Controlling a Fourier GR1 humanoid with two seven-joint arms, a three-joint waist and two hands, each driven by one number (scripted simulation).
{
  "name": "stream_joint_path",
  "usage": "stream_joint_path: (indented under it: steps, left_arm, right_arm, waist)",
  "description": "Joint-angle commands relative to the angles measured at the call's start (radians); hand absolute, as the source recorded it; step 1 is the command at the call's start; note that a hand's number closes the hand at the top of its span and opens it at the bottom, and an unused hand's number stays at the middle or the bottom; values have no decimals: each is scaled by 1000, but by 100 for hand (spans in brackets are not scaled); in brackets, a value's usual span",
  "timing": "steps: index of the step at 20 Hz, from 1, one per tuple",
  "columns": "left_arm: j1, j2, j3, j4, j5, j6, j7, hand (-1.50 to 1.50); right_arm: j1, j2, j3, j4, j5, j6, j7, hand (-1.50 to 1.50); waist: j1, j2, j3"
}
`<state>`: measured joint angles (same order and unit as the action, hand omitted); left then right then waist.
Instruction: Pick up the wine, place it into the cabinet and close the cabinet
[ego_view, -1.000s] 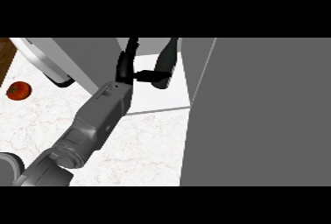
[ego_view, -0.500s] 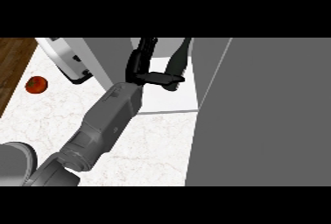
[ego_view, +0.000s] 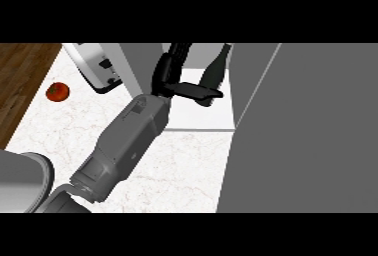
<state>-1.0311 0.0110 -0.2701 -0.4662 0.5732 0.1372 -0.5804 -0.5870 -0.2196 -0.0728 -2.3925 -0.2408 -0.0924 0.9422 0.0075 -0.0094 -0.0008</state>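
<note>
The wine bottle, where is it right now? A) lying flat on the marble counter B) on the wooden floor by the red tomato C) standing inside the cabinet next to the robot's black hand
C: the dark wine bottle stands upright on the cabinet's white shelf, with the black hand right beside it.

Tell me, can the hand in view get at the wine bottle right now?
Probably yes: the hand is already beside the wine bottle inside the cabinet, thumb reaching to its base, nothing between them.
</note>
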Motion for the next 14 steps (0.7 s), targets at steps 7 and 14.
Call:
stream_joint_path:
  steps: [7,14]
  left_arm:
    - [233,-5,-186,-557,-41,161,244,-150]
    - [382,-10,-383,-830,-20,446,270,-150]
  right_arm:
    - [54,-2,45,-91,42,-30,21,-150]
    - [-68,-33,10,-57,-13,-60,79,-150]
  waist:
    - [25,-11,1]
    - [-9,2,0]
